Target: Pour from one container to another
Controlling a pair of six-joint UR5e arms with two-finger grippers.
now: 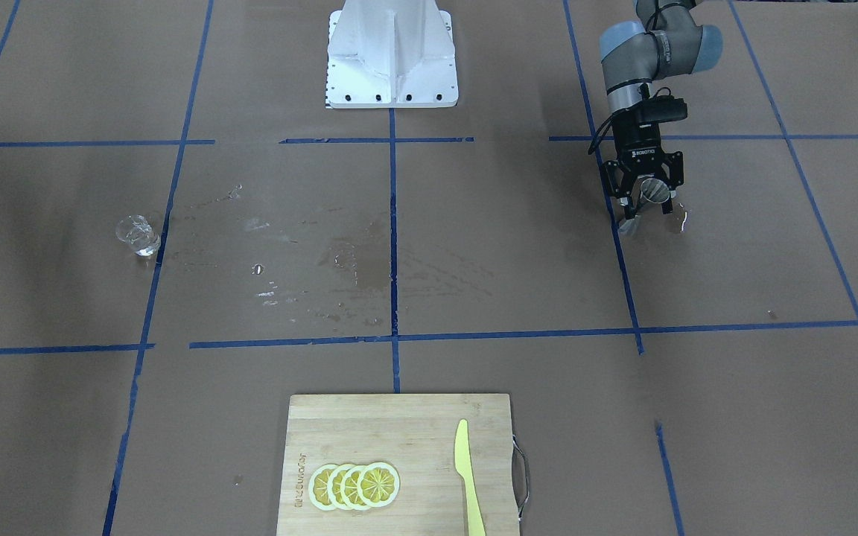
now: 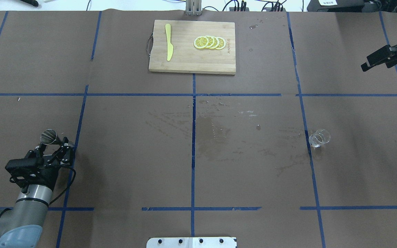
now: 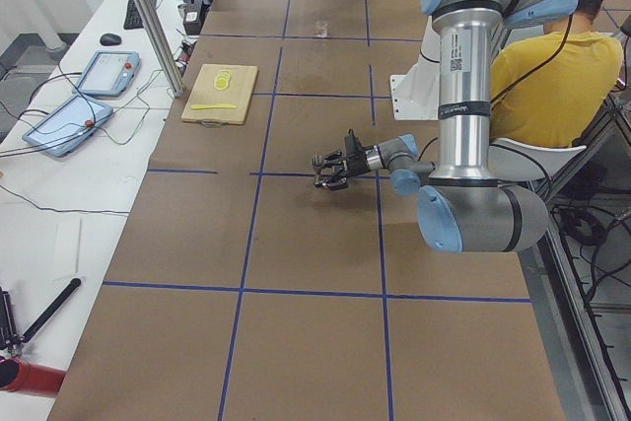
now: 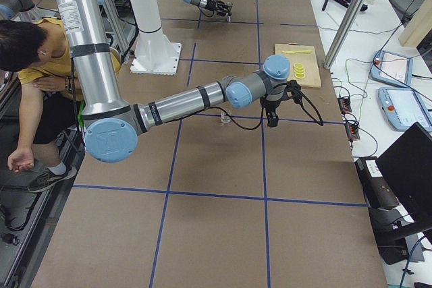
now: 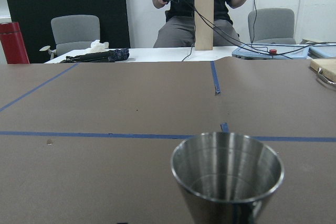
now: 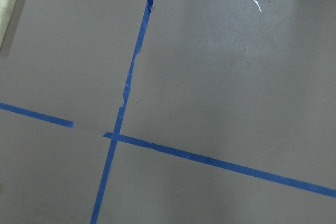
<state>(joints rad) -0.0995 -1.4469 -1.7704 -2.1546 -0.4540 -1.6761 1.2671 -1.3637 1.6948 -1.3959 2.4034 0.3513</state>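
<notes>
1. Currently, I find the left hand (image 2: 52,147) low over the surface (image 2: 133,162) at the robot's left end. It is closing around the lower body of the steel cup (image 2: 48,136).
2. In the left wrist view the steel cup stands upright with its mouth facing up. I cannot tell whether it holds any liquid.
3. I see the clear glass (image 2: 319,138) on the surface toward the robot's right, just beside a blue tape line (image 2: 304,113) and well apart from the steel cup.
4. I see the right hand (image 2: 366,66) hanging above the surface's far right part. I cannot tell whether it is clenched or released.
5. Wet patches (image 2: 215,132) mark the middle of the surface, between the steel cup and the clear glass.
6. At the far edge, 1 cutting board (image 2: 191,62) carries 4 overlapping lemon slices (image 2: 209,42) and 1 yellow knife (image 2: 168,46), which lie apart from each other.
</notes>
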